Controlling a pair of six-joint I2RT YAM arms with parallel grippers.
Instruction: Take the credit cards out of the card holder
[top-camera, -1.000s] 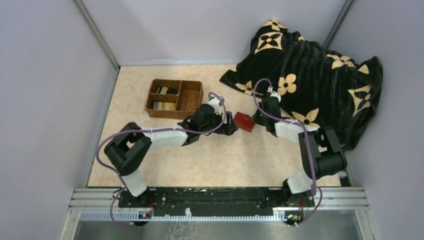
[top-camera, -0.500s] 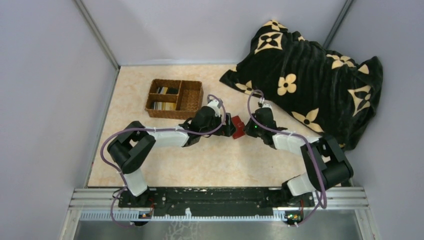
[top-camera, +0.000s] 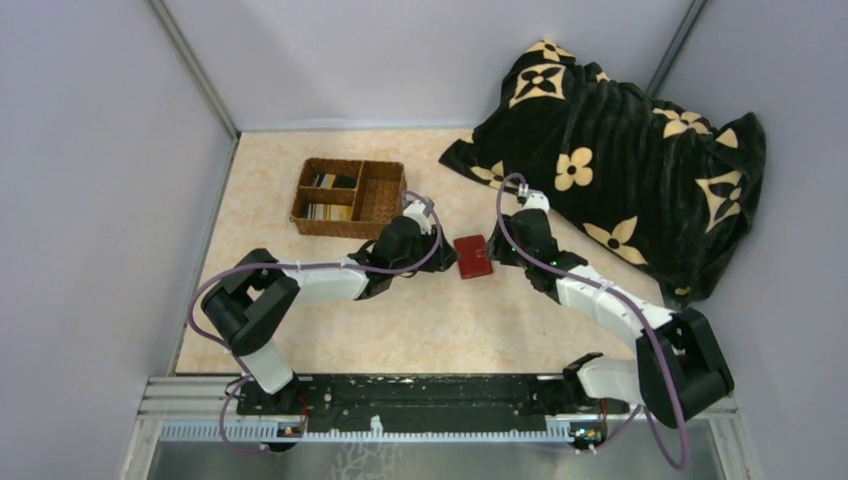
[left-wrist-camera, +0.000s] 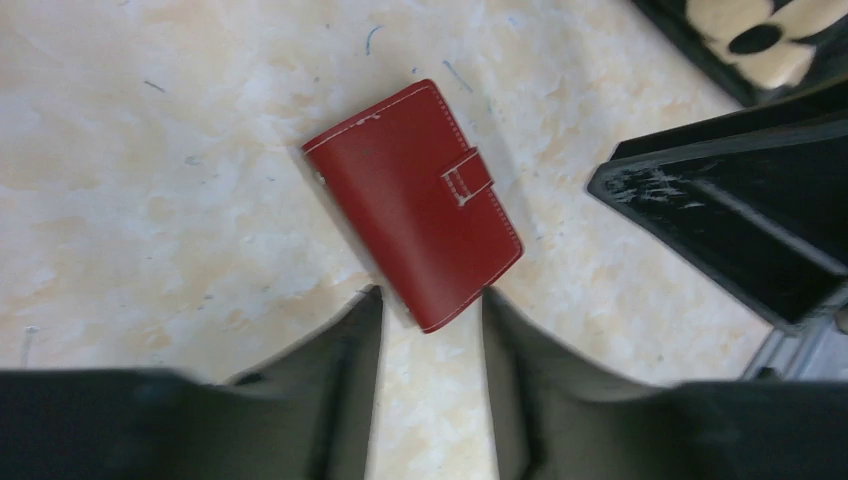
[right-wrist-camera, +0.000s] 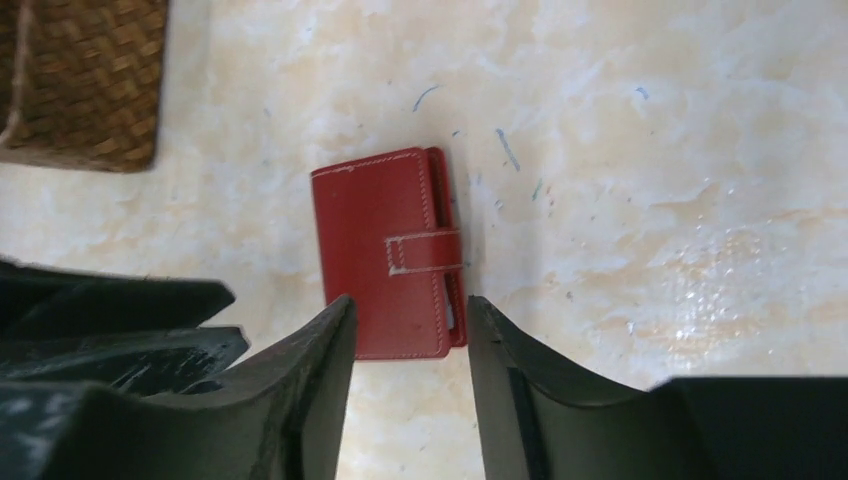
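Top external view: you've got the pale marbled table (top-camera: 400, 320), a black flower-print blanket (top-camera: 640, 150) heaped far right, and a wicker basket (top-camera: 350, 197) far left whose left compartments hold flat pieces that look like cards (top-camera: 324, 210). Both arms reach to mid-table, and the red card holder (top-camera: 473, 257) lies flat between them, with the left gripper (top-camera: 440, 258) just beside it on the left and the right gripper (top-camera: 502, 248) just beside it on the right. Neither looks clearly nearer. Its long axis runs roughly near-to-far, slightly tilted. In the left wrist view the left gripper (left-wrist-camera: 428, 305) has its fingers spread and empty, one corner of the card holder (left-wrist-camera: 415, 205) sitting in the gap. In the right wrist view the right gripper (right-wrist-camera: 410, 305) is likewise spread and empty, straddling a short edge of the card holder (right-wrist-camera: 390, 255). You can't tell contact from either. The holder is shut, its snap tab (right-wrist-camera: 425, 252) fastened across the open edge, so judge the unsnapping as not yet done.
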